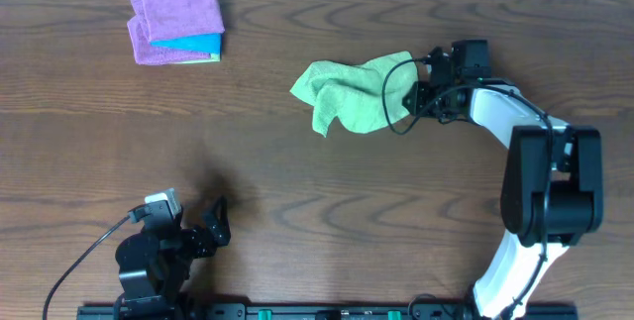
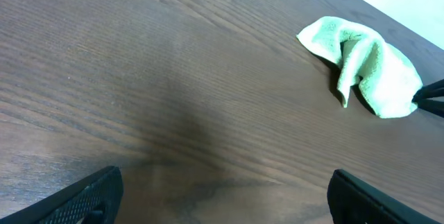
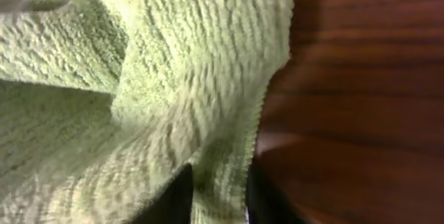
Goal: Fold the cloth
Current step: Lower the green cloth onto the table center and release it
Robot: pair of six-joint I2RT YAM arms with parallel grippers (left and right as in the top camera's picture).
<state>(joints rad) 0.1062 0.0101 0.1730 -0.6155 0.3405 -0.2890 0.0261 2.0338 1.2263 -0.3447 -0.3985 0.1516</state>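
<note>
We log the right gripper [image 3: 218,193] pinching the cloth [image 1: 347,94] by its right edge. The cloth lies crumpled right of centre, toward the far edge of the tabletop [image 1: 297,191]. Its long axis runs left-right, with one corner pointing near-left. Left gripper [image 2: 223,182] is spread wide at the near edge, well apart.

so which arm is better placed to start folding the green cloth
The right. The right hand is pinched on the green cloth at its edge, with fabric between its fingers in the wrist view. The left hand sits open, far from the cloth.
</note>
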